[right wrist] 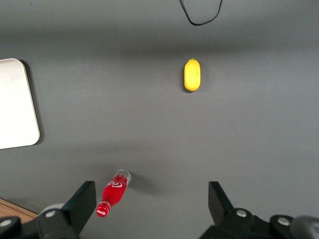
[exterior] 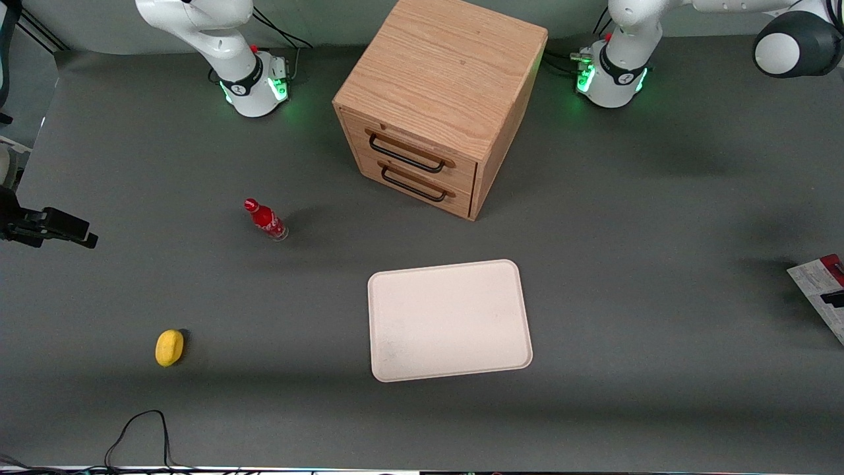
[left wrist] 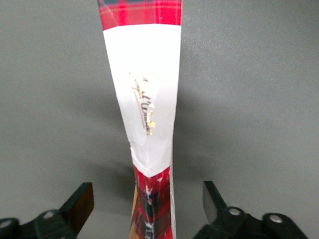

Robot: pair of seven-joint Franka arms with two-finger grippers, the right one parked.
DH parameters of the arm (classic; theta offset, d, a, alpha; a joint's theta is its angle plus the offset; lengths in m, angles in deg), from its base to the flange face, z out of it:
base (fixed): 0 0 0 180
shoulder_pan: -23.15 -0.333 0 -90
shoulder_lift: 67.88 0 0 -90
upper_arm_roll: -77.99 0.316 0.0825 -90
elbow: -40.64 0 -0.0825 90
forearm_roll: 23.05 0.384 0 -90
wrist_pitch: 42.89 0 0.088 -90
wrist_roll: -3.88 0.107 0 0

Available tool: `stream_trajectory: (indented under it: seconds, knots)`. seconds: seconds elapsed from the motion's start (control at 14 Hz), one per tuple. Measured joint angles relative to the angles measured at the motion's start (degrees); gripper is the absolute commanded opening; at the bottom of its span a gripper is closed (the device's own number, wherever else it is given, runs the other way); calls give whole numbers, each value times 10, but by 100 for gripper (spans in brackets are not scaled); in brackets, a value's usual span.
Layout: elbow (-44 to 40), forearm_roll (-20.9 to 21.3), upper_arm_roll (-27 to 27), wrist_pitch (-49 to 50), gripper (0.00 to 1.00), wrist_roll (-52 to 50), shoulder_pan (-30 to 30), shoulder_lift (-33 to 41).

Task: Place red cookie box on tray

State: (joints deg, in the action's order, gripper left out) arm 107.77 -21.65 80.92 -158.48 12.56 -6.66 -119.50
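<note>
Gripper [left wrist: 148,204] straddles the red cookie box [left wrist: 145,99] standing on edge at the working arm's end, jaws spread wide; close squarely mid-box before lifting toward the tray [exterior: 450,320].

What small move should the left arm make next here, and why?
Probably close the tool on the red cookie box. In the wrist view the open fingers stand on either side of the box's narrow red edge, not touching it. The front view shows the box at the working arm's end of the table, apart from the tray.
</note>
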Motion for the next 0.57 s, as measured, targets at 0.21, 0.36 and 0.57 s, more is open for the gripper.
stream_trajectory:
  seconds: [0.21,0.36,0.57]
  knots:
    - [0,0,-1,-1,0,21,0,0]
    - [0,0,-1,-2,0,35,0,0]
    - [0,0,-1,-8,0,40,0,0]
